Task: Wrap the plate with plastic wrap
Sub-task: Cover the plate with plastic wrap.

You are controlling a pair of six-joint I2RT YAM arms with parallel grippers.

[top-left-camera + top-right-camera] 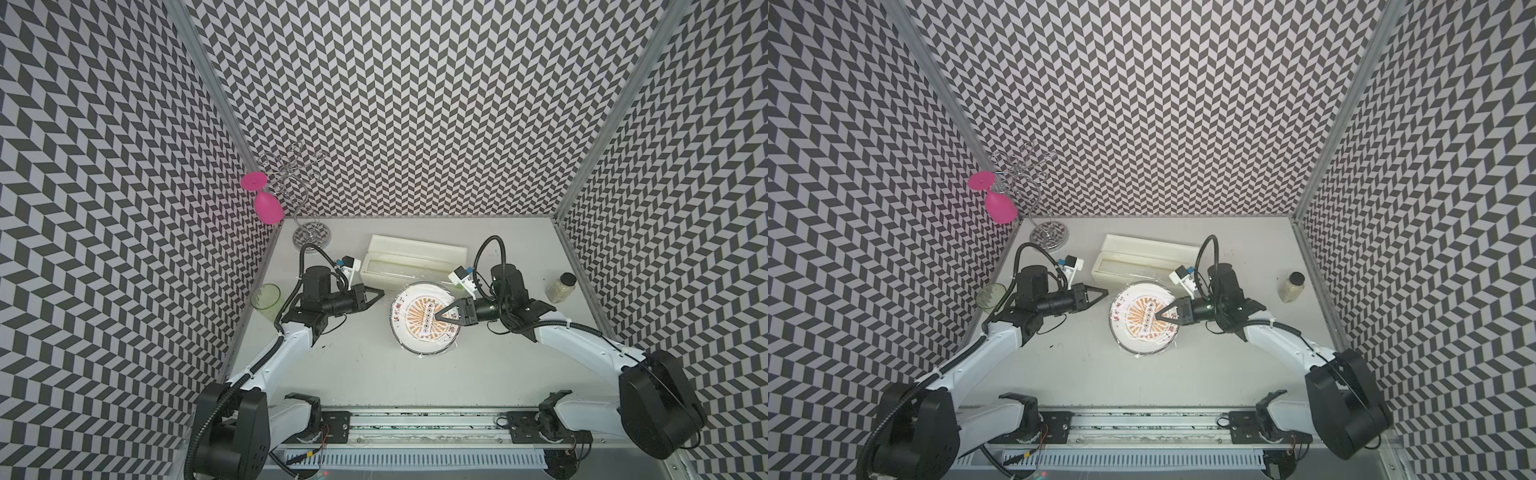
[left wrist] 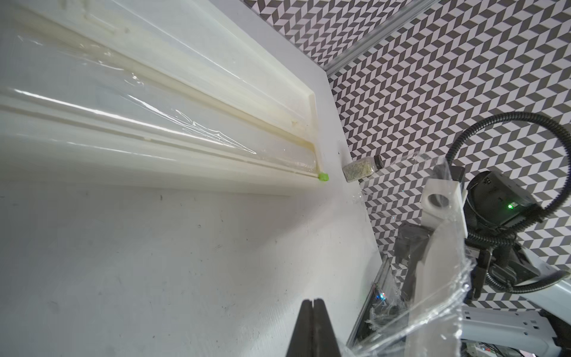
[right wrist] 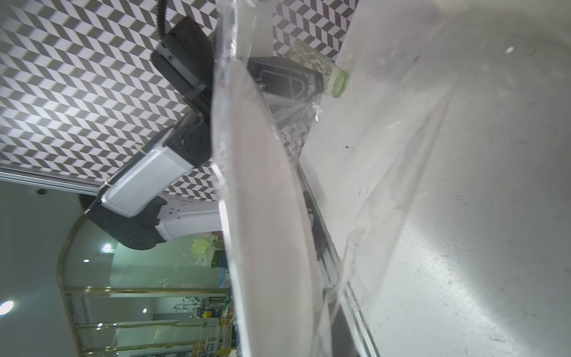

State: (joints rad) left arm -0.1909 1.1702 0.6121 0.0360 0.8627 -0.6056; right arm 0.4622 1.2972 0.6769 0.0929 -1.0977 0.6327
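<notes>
**Plate held off the counter, film hanging loose**

The right hand [image 1: 437,318] is clamped on the plate [image 1: 411,336]. The plate hangs clear of the counter [image 1: 374,374], roughly level, just in front of the box [image 1: 415,259]. In both top views only the upper finger shows, laid from the rim to the orange centre, and the lower one is hidden under the plate. The right wrist view shows no fingers, only the plate [image 3: 262,216] edge-on and cut off by the frame. The wrap [image 3: 395,160] covers the plate and sags loose beneath it, hazing the counter behind. In both top views it is hardly more than a glint at the rim. The red characters are too small to read.

The left hand [image 2: 313,304] is closed on nothing, just off the box's left end and apart from the plate. Most of the box is cut off in the left wrist view.

A green cup [image 1: 266,297] stands farther left of the box. Behind the box's left end is a wire rack [image 1: 311,237], with a pink glass [image 1: 268,208] hanging upside down from it. A jar [image 1: 561,286] stands well to the right of the box.
</notes>
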